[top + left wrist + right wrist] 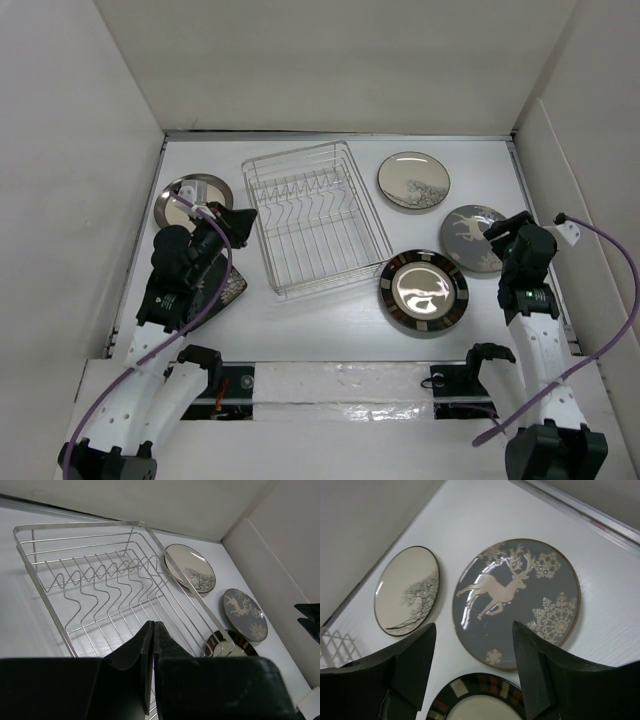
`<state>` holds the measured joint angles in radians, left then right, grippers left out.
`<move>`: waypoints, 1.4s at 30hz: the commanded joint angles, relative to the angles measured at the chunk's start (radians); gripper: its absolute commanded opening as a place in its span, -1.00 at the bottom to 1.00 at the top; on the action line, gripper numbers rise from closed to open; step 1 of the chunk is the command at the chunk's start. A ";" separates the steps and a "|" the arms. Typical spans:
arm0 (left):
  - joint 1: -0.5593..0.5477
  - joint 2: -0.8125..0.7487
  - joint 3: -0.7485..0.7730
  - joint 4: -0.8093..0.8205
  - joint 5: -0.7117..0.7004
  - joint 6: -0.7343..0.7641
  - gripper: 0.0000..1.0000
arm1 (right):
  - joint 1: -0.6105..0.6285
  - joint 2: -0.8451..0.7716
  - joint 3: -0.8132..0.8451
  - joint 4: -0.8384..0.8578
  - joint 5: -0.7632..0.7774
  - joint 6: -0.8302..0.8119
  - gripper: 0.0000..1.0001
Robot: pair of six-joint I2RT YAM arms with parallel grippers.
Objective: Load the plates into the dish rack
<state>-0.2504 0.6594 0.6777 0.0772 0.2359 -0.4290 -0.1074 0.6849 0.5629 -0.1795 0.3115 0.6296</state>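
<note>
The dish rack (262, 228) sits in the middle of the table (330, 325) with nothing in it. Its long axis runs from the far side toward me, with the near end swung a little to the right. The upright wire prongs run along that axis and step across its width in a row.

All the plates I can see lie flat on the table around the rack. Off its far right corner is the round beige plate with a tree drawing (413, 180). To the right of the rack's middle is the grey plate with a deer and snowflakes (468, 238). Just off its near right corner is the dark plate with the chequered rim (423, 290). To the left of its far end is a shiny steel plate (178, 203), and left of its near end the square black floral plate (228, 290) is mostly covered by my left arm (175, 270).

That arm reaches forward and bends right at the wrist. My left jaws point at the rack's left long side, pressed together with nothing visible between them.

My right arm (530, 290) stretches up the right side, well apart from the rack. My right jaws stand apart above the deer plate's right edge. They do not touch it.
</note>
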 commanded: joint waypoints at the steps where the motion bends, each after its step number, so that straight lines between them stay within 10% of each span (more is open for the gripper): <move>1: -0.015 -0.004 0.003 0.042 0.019 0.021 -1.00 | -0.092 0.033 -0.003 0.003 -0.094 0.019 0.37; 10: -0.070 0.020 0.013 0.035 0.022 0.036 -0.20 | -0.297 0.131 -0.168 0.061 -0.162 0.110 0.44; 42: -0.099 -0.015 0.031 0.012 -0.053 0.064 -0.16 | -0.532 0.671 -0.241 0.652 -0.591 0.349 0.00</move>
<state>-0.3458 0.6712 0.6777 0.0597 0.2062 -0.3889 -0.6346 1.3430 0.2874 0.4561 -0.2691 0.9768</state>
